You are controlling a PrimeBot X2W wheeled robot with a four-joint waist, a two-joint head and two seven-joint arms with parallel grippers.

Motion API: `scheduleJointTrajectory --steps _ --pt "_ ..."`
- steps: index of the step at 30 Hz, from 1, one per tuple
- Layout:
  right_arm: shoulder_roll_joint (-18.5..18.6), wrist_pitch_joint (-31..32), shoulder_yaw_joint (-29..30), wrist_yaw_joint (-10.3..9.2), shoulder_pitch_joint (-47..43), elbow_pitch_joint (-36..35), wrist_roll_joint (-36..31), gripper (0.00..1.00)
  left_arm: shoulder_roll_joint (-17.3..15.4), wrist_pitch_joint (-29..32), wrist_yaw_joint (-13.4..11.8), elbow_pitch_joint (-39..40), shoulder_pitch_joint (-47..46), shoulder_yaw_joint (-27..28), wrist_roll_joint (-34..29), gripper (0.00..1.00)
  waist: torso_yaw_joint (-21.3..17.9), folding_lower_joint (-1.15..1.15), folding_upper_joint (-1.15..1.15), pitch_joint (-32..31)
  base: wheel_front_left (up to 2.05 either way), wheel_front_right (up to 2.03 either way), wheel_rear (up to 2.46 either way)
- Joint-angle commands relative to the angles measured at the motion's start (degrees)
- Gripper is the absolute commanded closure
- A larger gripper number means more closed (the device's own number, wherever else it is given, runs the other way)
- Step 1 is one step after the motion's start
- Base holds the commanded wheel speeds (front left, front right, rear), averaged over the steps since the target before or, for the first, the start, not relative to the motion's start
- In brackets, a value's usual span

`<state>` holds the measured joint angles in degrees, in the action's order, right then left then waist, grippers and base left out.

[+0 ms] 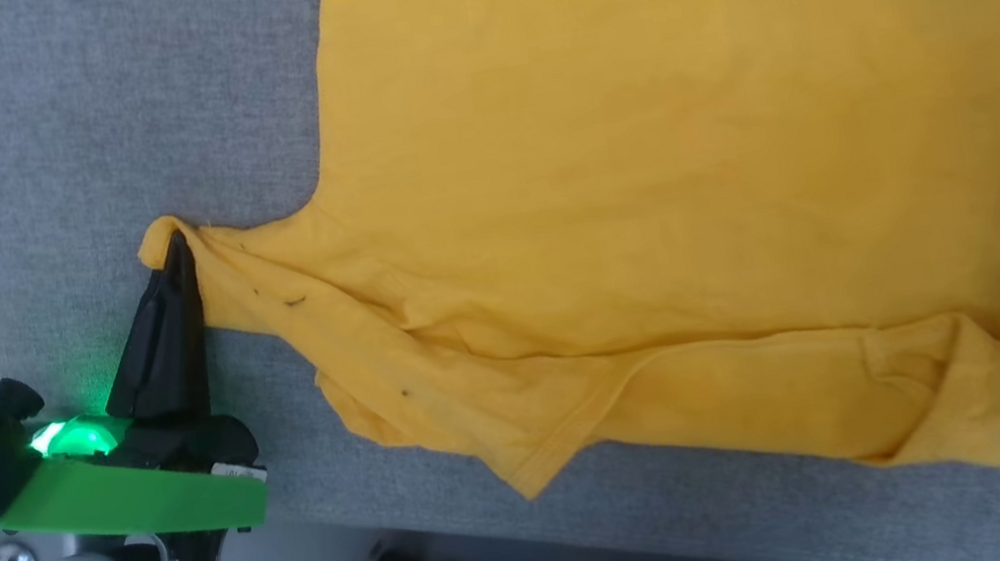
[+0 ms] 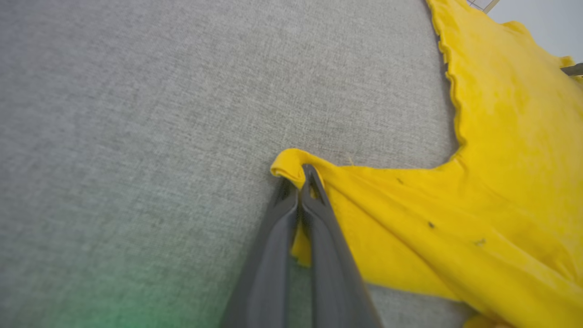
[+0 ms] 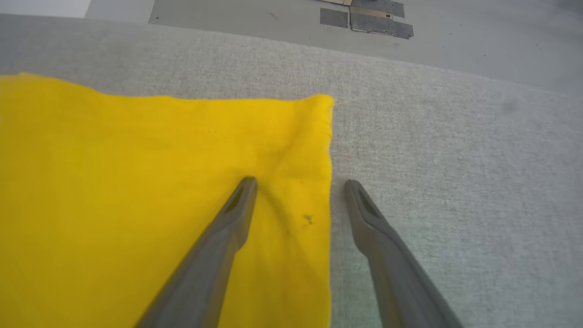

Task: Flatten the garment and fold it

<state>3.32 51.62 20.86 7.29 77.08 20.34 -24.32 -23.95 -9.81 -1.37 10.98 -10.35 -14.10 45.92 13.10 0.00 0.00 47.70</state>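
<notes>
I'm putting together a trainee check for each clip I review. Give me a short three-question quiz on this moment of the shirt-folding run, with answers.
1. True or false: the left gripper stands open above the yellow T-shirt.
2. The right gripper is: A) shut on a hem; B) open, with one finger over the shirt and one over the grey cloth surface; C) shut on nothing.
3. Which part of the shirt does the left gripper pinch?
Key: 1. False, it is shut on the shirt. 2. B. 3. A sleeve corner, bunched at the fingertips.
</notes>
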Motion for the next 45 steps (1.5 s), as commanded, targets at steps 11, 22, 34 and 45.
scheduleJointTrajectory --steps 11,22,34,45 --pt "0.09 1.19 -0.63 0.2 -0.57 -1.07 3.54 1.0 0.86 1.71 -0.42 -5.75 -0.23 -1.78 1.06 1.0 -0.11 0.0 0.0 -2.46 0.0 0.0 0.0" --pt "8.17 -0.15 -6.76 0.2 -6.6 0.43 13.18 1.0 -0.04 3.76 -3.06 -11.31 2.03 -2.23 0.65 1.0 -7.77 0.0 0.0 -21.68 0.0 0.0 0.0" --pt "13.59 10.39 -13.77 0.2 -41.31 -16.06 30.72 1.0 -1.18 6.16 -8.32 -11.95 6.91 -2.6 -0.64 1.0 -14.72 0.0 0.0 -35.03 0.0 0.0 0.0" --pt "1.2 1.42 -14.4 0.2 -72.71 -19.76 34.83 1.0 1.34 6.2 -8.7 -14.86 7.68 -4.46 0.02 1.0 -15.56 0.0 0.0 -39.22 0.0 0.0 0.0"
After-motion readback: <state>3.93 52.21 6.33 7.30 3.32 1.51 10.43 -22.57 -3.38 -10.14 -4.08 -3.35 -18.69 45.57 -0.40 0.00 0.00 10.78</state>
